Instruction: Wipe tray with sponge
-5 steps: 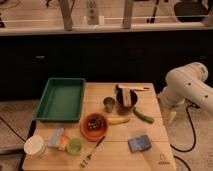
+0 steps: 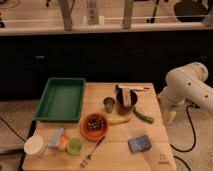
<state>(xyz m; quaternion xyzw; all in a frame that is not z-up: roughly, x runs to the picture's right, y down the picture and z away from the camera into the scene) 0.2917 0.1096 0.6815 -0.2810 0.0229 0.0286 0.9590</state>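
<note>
A green tray [image 2: 61, 98] lies empty on the left side of the wooden table [image 2: 150, 131]. A blue-grey sponge [image 2: 138, 143] lies flat near the table's front right corner. My white arm [image 2: 190, 85] stands off the right edge of the table. My gripper [image 2: 170, 116] hangs down beside that edge, apart from the sponge and far from the tray, and holds nothing that I can see.
Between tray and sponge are a metal cup [image 2: 109, 104], a dark bowl with a white utensil [image 2: 126, 99], a banana [image 2: 119, 120], a green vegetable [image 2: 144, 116], a red bowl of food [image 2: 94, 124] and a fork [image 2: 90, 152]. A white cup [image 2: 35, 146] and a green cup [image 2: 75, 145] stand front left.
</note>
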